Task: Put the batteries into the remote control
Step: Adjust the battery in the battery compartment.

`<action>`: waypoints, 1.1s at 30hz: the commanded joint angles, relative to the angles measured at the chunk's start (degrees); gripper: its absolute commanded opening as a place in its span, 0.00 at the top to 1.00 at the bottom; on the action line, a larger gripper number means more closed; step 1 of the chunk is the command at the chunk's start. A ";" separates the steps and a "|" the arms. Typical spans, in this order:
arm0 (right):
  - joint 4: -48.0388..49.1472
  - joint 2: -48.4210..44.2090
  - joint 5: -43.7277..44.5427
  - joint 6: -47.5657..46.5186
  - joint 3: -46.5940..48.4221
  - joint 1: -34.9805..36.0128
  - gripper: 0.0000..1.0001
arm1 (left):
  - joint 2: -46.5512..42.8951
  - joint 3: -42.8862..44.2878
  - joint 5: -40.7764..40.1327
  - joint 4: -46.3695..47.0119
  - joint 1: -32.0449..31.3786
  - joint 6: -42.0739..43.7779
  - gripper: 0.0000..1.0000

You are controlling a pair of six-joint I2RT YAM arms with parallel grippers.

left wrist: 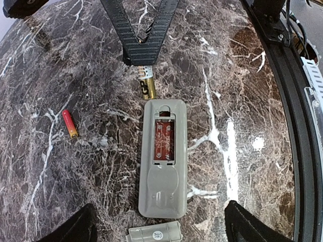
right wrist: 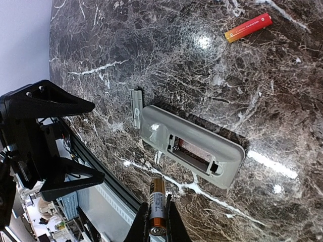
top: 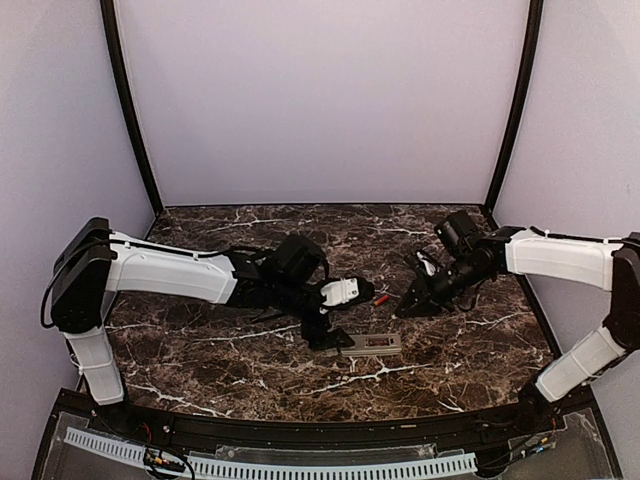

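The remote control (left wrist: 162, 186) lies grey back up, and its battery recess (left wrist: 164, 141) is open and empty. It also shows in the top view (top: 372, 345) and in the right wrist view (right wrist: 192, 146). My left gripper (left wrist: 159, 207) is open and hovers over the remote's near end. My right gripper (right wrist: 157, 214) is shut on a gold-and-black battery (right wrist: 157, 201) and holds it just beyond the remote's far end (left wrist: 147, 85). A red battery (left wrist: 70, 123) lies loose on the table, also seen from above (top: 381, 298).
The detached grey battery cover (left wrist: 154, 234) lies just off the remote's near end and shows in the right wrist view (right wrist: 135, 108). The dark marble table (top: 220, 350) ends at a black rail (left wrist: 298, 126) on the near side.
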 commanded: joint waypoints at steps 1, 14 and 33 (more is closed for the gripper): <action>11.00 2.28 -3.12 3.60 -3.39 -0.11 1.00 | 3.72 1.60 0.73 -1.44 -0.23 2.71 0.12; 17.15 7.38 -3.99 5.37 -7.76 0.55 1.00 | 8.54 -0.70 0.69 6.31 -0.27 1.14 0.14; 22.87 9.13 -5.22 7.88 -11.92 3.12 1.00 | 11.15 -1.49 2.51 8.56 -1.11 -2.19 0.32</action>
